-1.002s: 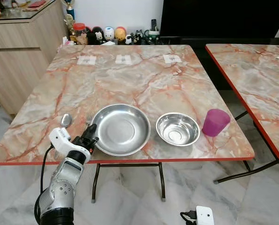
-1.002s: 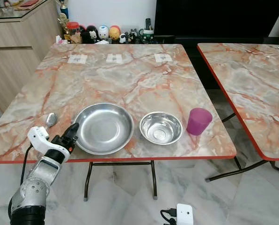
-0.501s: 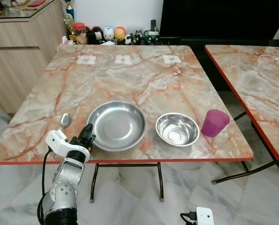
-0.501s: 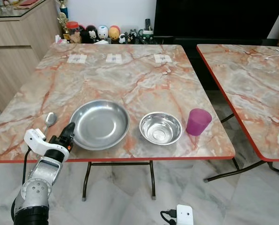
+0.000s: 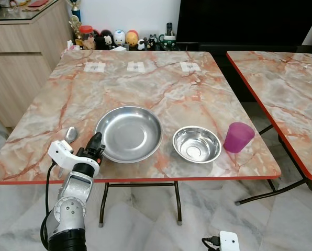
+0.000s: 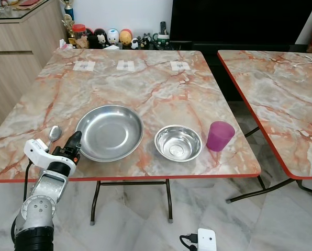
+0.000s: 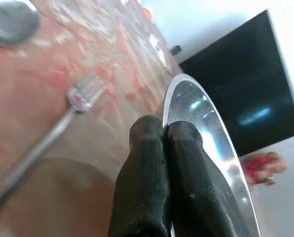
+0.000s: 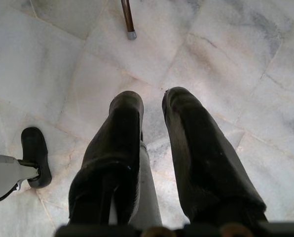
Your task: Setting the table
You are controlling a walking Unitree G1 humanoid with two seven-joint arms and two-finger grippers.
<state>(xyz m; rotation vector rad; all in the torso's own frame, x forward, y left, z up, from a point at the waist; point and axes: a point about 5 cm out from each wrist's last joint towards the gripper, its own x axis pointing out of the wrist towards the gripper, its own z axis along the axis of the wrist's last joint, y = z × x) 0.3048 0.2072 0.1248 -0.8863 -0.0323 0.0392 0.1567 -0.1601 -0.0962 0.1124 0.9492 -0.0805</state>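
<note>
1. Moved since a second ago: large steel plate [image 5: 128,134] is farther in from the table's near edge; your left gripper [image 5: 96,144] has travelled with it, at its 8 o'clock rim.
2. Left gripper: fingers [image 7: 154,163] pressed together, tips touching the plate's rim, which is held between them as far as the wrist view shows.
3. Step in hand, by judgement: carrying the plate above the table to its place setting.
4. Fork [image 7: 63,121] and spoon [image 5: 70,134]: on the table [image 5: 145,78], just beside the gripper at its 10 o'clock.
5. Small steel bowl [image 5: 197,144] at the plate's 3 o'clock; purple cup [image 5: 238,137] beyond it, same bearing.
6. Next move likely calls for setting the plate down, parting the fingers and shifting to the cutlery.
7. Right gripper [image 8: 152,116]: slightly parted, empty, hanging idle over the floor.
</note>
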